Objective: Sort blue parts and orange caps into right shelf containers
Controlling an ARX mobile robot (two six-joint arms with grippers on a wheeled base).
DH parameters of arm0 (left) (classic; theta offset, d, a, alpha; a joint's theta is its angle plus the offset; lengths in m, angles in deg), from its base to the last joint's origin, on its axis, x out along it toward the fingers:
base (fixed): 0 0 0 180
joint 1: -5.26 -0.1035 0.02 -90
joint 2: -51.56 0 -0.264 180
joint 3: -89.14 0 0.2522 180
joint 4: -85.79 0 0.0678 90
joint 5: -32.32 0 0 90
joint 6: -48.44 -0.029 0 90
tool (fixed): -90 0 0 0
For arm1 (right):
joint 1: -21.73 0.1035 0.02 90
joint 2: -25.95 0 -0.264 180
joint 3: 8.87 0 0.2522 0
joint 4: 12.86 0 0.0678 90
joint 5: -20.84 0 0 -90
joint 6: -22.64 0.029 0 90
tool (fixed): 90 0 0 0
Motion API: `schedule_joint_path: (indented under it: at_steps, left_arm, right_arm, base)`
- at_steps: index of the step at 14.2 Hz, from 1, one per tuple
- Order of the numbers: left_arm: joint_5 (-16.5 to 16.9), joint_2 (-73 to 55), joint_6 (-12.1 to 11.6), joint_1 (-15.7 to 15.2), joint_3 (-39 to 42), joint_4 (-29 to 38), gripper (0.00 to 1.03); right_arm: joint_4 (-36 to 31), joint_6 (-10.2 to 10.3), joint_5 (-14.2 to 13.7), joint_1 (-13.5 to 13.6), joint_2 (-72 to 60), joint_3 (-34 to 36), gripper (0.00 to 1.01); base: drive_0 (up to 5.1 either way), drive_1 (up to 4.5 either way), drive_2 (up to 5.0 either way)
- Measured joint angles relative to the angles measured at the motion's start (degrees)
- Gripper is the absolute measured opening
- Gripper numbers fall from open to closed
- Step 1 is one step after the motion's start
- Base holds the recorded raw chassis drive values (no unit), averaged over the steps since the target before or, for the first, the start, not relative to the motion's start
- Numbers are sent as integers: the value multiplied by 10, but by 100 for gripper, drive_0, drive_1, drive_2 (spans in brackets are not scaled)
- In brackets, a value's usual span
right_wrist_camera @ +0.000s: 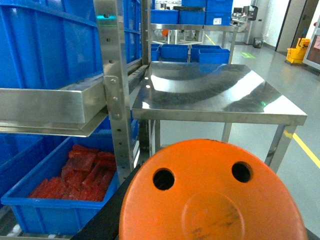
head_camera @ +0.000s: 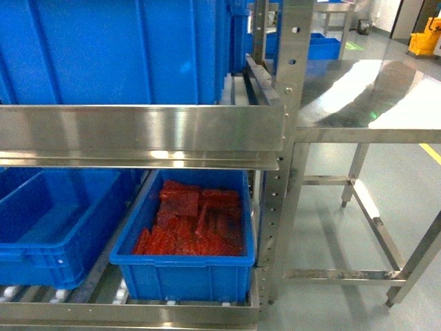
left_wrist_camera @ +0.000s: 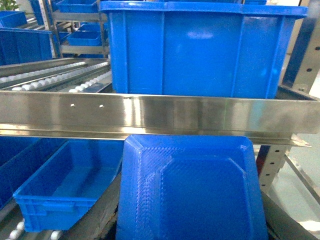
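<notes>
An orange cap (right_wrist_camera: 212, 192) fills the bottom of the right wrist view and a blue part (left_wrist_camera: 192, 192) fills the bottom of the left wrist view, each hard up against its camera. The jaws are most likely clenched on these pieces; each piece sits right where the jaws would be.

On the lower shelf, a crate (head_camera: 186, 265) holds a heap of red pieces (head_camera: 193, 221), with an emptier crate (head_camera: 48, 234) just to its left. A third crate (head_camera: 110, 52) stands on the upper shelf behind a steel rail (head_camera: 138, 131). A steel table (right_wrist_camera: 215, 95) stands to the right of the rack.

The likely trouble is the rail. It overhangs the lower crates, and a piece carried in level could strike its edge and be knocked loose. The blue part looks broad beside the crate openings, so it could catch on a rim rather than drop in. With both cameras blocked by their loads, aiming is harder. A mix-up is also possible: the cap or part could land among the red pieces rather than in its own crate.
</notes>
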Motion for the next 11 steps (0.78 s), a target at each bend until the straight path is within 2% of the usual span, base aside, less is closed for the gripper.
schedule_joint_path:
  at_steps: [11]
  left_arm:
    - [0,0,0,0,0,-2,43]
  right_arm:
    - [0,0,0,0,0,0,44]
  base:
    - [-506,239,239]
